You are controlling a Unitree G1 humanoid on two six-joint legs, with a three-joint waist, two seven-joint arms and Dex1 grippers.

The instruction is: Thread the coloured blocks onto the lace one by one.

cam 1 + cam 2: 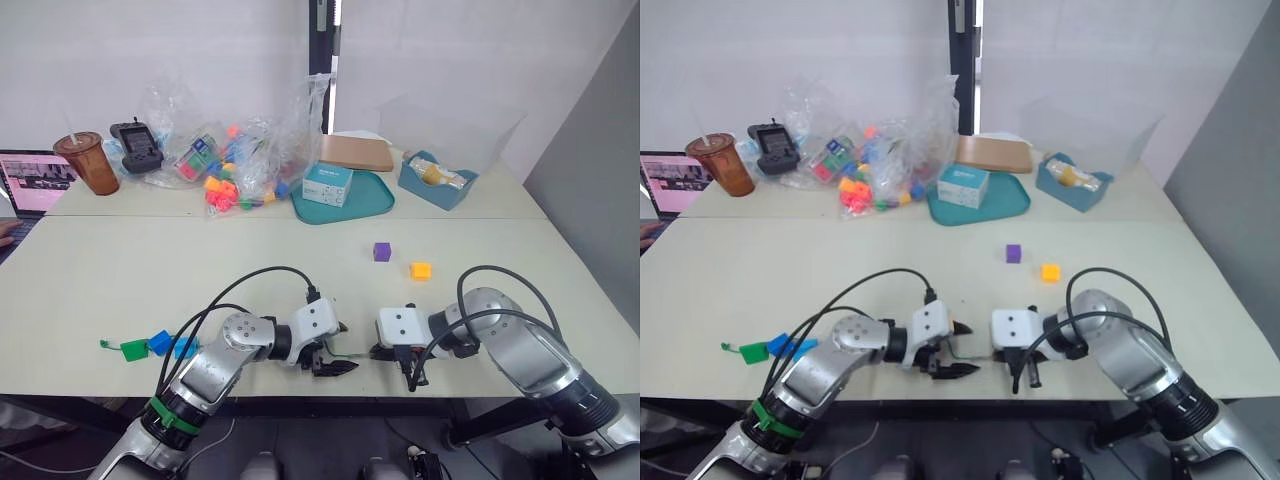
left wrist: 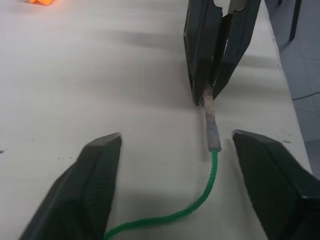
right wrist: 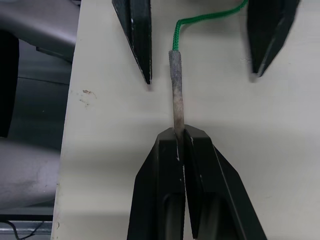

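Right gripper (image 3: 180, 137) pinches the lace's (image 2: 212, 167) stiff grey tip — cord behind looks limp; left gripper (image 2: 175, 145) gapes empty.

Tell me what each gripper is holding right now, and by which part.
The right gripper pinches the lace by its stiff grey tip. The left gripper is open, holding nothing.

The green lace (image 2: 210, 172) lies along the table's near edge, green and blue blocks (image 1: 158, 345) at its far end, purple (image 1: 381, 251) and orange (image 1: 421, 270) ones loose.
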